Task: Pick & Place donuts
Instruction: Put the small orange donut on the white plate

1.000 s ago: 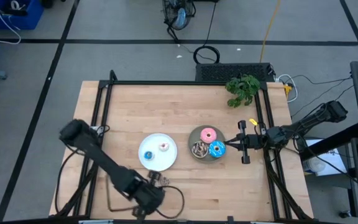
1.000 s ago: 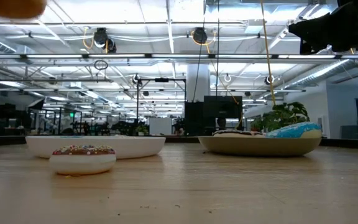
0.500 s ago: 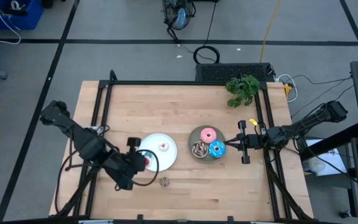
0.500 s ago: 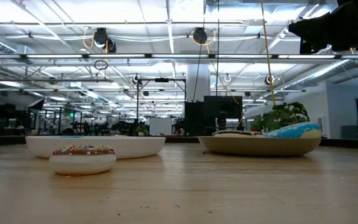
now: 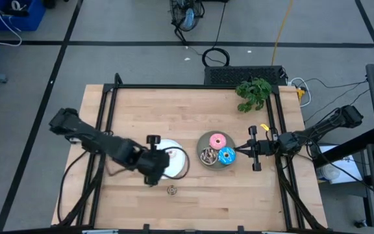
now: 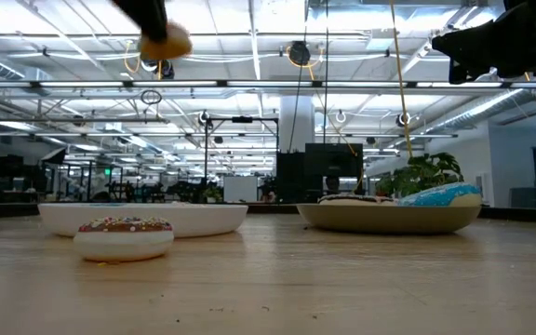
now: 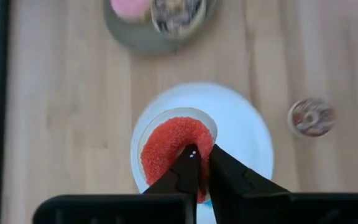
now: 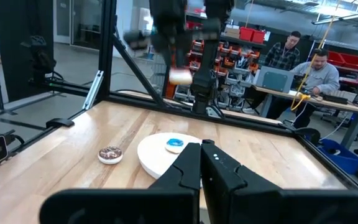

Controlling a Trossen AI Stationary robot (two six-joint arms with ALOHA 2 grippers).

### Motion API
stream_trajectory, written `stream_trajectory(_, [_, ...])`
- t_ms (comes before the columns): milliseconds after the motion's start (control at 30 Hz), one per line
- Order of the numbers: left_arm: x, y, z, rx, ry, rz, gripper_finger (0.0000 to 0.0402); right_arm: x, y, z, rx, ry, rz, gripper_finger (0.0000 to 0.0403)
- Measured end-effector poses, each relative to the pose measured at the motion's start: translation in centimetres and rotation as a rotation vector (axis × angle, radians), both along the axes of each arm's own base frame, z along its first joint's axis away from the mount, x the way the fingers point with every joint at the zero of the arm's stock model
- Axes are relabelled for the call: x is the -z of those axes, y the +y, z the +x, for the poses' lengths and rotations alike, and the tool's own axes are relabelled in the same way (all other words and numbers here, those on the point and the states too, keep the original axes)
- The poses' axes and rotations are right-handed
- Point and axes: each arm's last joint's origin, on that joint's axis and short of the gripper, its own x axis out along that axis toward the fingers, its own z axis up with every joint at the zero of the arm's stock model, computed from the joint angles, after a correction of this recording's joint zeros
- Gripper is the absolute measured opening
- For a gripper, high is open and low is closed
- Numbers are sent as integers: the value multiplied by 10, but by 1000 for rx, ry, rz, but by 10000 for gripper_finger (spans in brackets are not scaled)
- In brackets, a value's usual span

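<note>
The tiny red sugared toy donut sits pinched in your left gripper, directly above the round white plate. Below and aside, the small brown sprinkled donut waits on the wood. Your right gripper, fingers together and empty, idles beside the grey plate.

You won't find any readable text, label, brand, number or sign in these views: nothing legible on the bench, on the plates, or in the room behind.
</note>
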Motion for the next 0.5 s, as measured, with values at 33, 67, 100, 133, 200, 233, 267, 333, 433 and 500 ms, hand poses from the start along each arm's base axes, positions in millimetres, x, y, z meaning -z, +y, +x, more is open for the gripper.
stream_trajectory(33, [10,2,4,-5,25,-2,30,0,0,0,-1,1,0,0])
stream_trajectory(67, [20,4,7,-5,48,-10,32,0,0,0,-1,1,0,0])
stream_trajectory(100, [30,6,10,-2,68,-20,32,0,0,0,0,1,0,0])
stream_trajectory(133, [42,7,13,2,87,-28,31,0,0,0,0,2,-2,0])
stream_trajectory(200, [68,8,18,21,121,-55,23,1,0,0,0,8,-10,0])
stream_trajectory(233, [79,8,19,32,137,-65,18,1,0,0,0,7,-14,0])
stream_trajectory(267, [90,8,20,38,150,-74,14,1,0,0,1,6,-18,0])
stream_trajectory(333, [108,10,20,40,174,-85,8,1,0,0,1,6,-23,0])
stream_trajectory(433, [131,13,21,27,209,-101,13,1,0,0,1,6,-24,0])
stream_trajectory(500, [143,14,22,15,216,-120,24,1,0,0,1,5,-25,0])
